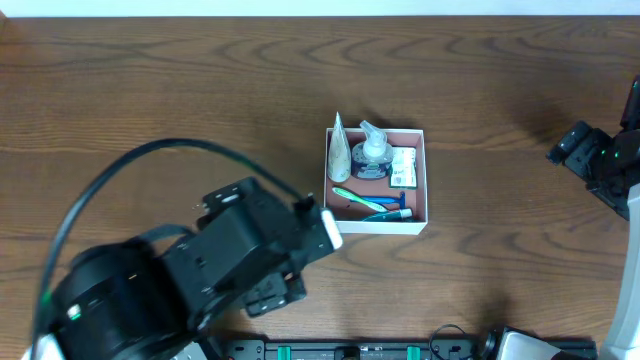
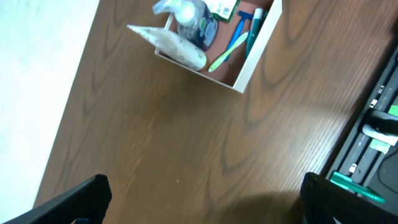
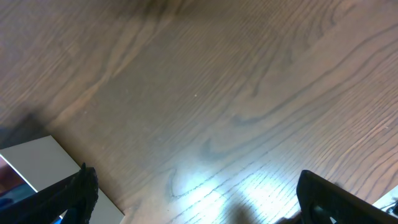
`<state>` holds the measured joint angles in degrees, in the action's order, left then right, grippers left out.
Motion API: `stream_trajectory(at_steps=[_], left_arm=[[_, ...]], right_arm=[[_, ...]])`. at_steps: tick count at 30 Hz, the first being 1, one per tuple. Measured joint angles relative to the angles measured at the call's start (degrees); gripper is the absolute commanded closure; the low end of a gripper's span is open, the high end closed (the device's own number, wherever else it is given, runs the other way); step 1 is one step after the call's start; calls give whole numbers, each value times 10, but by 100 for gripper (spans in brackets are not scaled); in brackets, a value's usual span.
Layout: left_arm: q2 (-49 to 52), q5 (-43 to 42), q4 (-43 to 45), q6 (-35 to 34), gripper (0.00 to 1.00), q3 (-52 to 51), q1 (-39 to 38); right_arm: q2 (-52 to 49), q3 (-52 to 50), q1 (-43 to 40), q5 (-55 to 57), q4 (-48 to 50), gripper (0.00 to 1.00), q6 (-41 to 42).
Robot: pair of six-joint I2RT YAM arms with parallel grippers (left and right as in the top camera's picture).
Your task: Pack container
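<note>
Jaws wide open on both the left gripper (image 2: pixel 205 202) and right gripper (image 3: pixel 199 199), holding nothing. Container (image 1: pixel 380 227) sits on the table (image 1: pixel 200 80) with toiletries (image 1: pixel 372 150) inside.

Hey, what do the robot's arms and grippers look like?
Both arms are black and blocky. The left arm has a thin black cable arching over it and a white piece near its tip. The right arm shows small green lights. In the wrist views, the left fingers and right fingers are matte black.
</note>
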<state>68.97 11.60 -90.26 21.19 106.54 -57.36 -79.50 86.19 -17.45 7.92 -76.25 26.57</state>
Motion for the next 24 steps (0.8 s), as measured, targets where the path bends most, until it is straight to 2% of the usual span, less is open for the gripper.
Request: stream_trajectory(at_steps=[4,11,17,19,24], left_arm=[[-17,0,-20,-11,2,0,0],[-24,0,-21,-69,2,-6,0],[-45,-3,-13,-105,2,-71,33],[-68,-5,25,-110,2,-116,65],[-163,-7,186,-120,2,-265,174]], right_arm=[[0,0,0,0,0,1,0],[0,0,0,0,0,1,0],[0,0,0,0,0,1,0],[0,0,0,0,0,1,0],[0,0,0,0,1,1,0]])
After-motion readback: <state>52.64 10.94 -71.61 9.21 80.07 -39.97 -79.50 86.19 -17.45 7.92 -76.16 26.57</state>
